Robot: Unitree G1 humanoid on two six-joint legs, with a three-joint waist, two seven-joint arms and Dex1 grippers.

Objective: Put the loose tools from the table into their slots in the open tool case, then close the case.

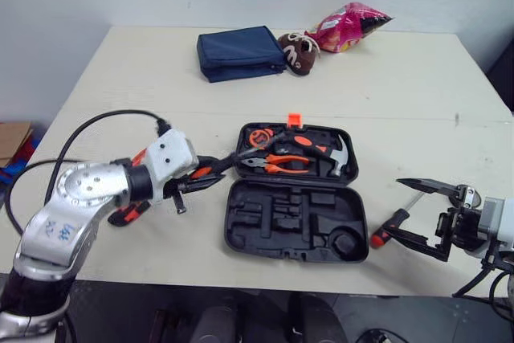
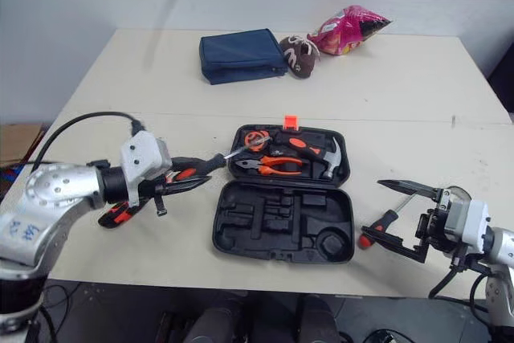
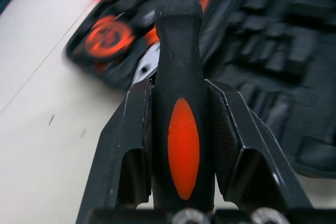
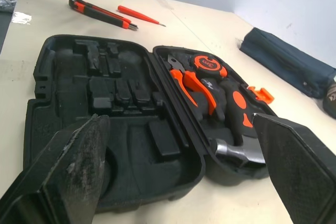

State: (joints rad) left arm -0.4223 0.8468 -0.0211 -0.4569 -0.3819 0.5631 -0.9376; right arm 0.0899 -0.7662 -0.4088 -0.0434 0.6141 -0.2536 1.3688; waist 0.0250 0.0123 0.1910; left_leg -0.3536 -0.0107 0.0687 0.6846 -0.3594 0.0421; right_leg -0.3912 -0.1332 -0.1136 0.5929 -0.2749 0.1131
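Note:
The black tool case (image 1: 241, 234) lies open in the middle of the table. Its far half holds an orange tape measure (image 1: 259, 136), orange pliers (image 1: 277, 166) and a hammer (image 1: 341, 158); the slots of the near half are empty. Left of the case, my left gripper (image 1: 201, 183) is shut on a black-and-orange screwdriver (image 3: 181, 103), whose shaft points over the case's far-left corner. To the right of the case, my right gripper (image 1: 395, 208) stands open above a red-tipped screwdriver (image 1: 385, 230) lying on the table. A black-and-orange utility knife (image 4: 100, 13) and a thin red screwdriver (image 4: 139, 15) lie beside the left arm.
At the far side of the table (image 1: 418, 86) lie a navy pouch (image 1: 239, 52), a brown plush toy (image 1: 299, 52) and a pink snack bag (image 1: 349, 28). A black cable (image 1: 104, 122) loops over the left arm. The table's front edge runs just below the case.

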